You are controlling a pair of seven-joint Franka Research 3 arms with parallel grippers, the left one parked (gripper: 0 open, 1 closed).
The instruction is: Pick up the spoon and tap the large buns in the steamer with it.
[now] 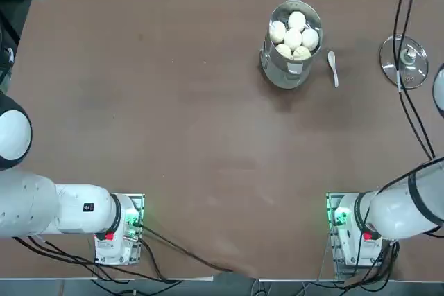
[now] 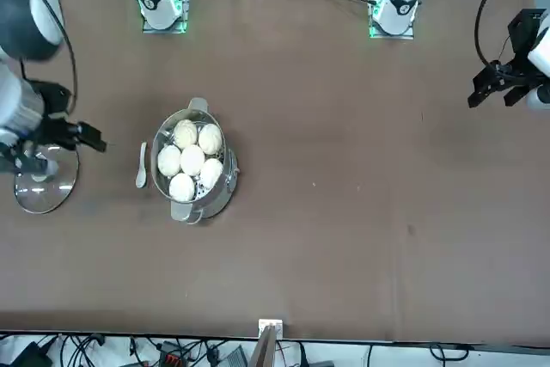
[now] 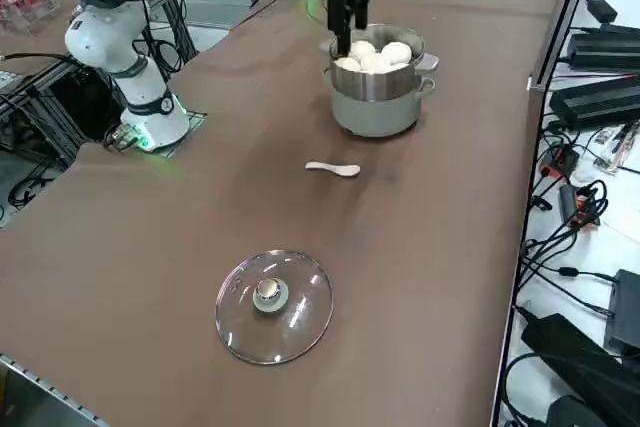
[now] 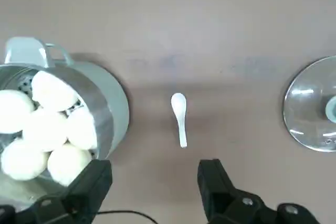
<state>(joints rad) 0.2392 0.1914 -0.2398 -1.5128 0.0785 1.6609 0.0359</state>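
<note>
Steamer (image 1: 282, 73): uncovered, upright, far part of counter (image 1: 173, 123). Rim and handles stand proud; a low or sideways carry of the spoon could catch them and drag the pot.

Buns (image 1: 293, 38): 6 counted, clustered inside. Probably soft; pressing too long on a tap could dent 1 or stick the spoon to it. Tapping off-centre could slide the spoon into a gap or ring it on the wall.

Spoon (image 1: 333, 69): flat on counter just beside steamer, between pot and lid, handle toward the arm bases. Low and slim: closing too high would miss; closing on the rounded bowl could squirt it away. A grip near the handle's tip may let it swivel under the first tap. Steamer wall is near, so 1 finger could bump it on descent.

Lid (image 1: 404, 62): flat, right of spoon, knob up. A wide low sweep might knock it.

Right pincer (image 4: 156, 167): above counter, released, 2 fingers well apart, nothing between them. Descending without lining up on the handle risks an empty close.
</note>
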